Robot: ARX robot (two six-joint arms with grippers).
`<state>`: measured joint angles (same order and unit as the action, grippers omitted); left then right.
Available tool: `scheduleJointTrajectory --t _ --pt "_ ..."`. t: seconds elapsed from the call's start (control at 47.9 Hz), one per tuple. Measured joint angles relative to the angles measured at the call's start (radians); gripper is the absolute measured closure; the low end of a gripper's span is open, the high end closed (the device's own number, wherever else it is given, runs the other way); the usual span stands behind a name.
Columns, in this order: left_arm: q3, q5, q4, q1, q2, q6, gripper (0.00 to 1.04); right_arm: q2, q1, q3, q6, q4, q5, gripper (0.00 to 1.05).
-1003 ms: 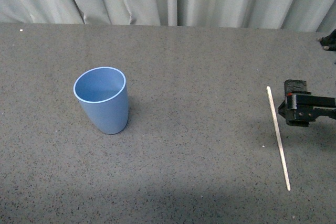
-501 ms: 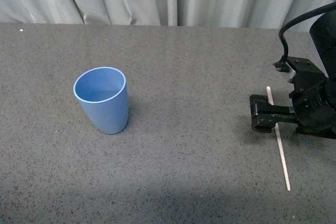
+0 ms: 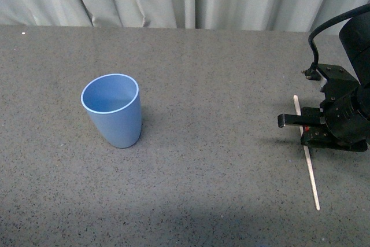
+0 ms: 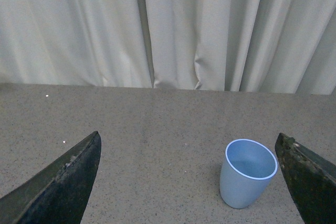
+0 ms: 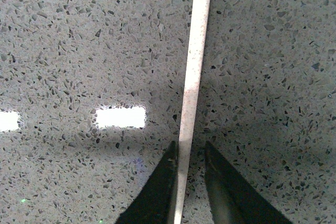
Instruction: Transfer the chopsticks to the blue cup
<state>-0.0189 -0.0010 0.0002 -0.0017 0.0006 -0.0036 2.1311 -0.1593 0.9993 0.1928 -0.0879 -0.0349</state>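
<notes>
Front overview (wrist views closer)

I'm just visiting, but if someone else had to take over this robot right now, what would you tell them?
Right gripper: down at the table, fingers closed in around the chopstick near its middle; whether it is gripped yet I cannot tell.
Left gripper: open, empty, held above the table and facing the cup.
Chopstick: lying flat on the table, right side.
Cup: upright on the left, nothing visible inside.
Done: right arm lined up on the stick.
Left: grip, lift, carry across, drop it into the cup.
</notes>
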Motion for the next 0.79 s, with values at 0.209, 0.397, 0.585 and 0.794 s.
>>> scheduleJointTrajectory --t 0.209,0.397,0.585,0.794 --pt "0.0 0.0 0.0 0.0 0.0 0.0 0.07 -0.026 0.003 -0.027 0.006 0.021 -0.028 1.04" --pt "0.0 0.0 0.0 0.0 0.0 0.0 0.07 -0.153 -0.035 -0.12 0.012 0.201 -0.087 1.04" --pt "0.0 0.0 0.0 0.0 0.0 0.0 0.07 -0.334 -0.142 -0.183 0.009 0.541 -0.167 1.04" --pt "0.0 0.001 0.0 0.0 0.0 0.0 0.07 -0.293 -0.268 -0.244 0.061 1.053 -0.261 1.04"
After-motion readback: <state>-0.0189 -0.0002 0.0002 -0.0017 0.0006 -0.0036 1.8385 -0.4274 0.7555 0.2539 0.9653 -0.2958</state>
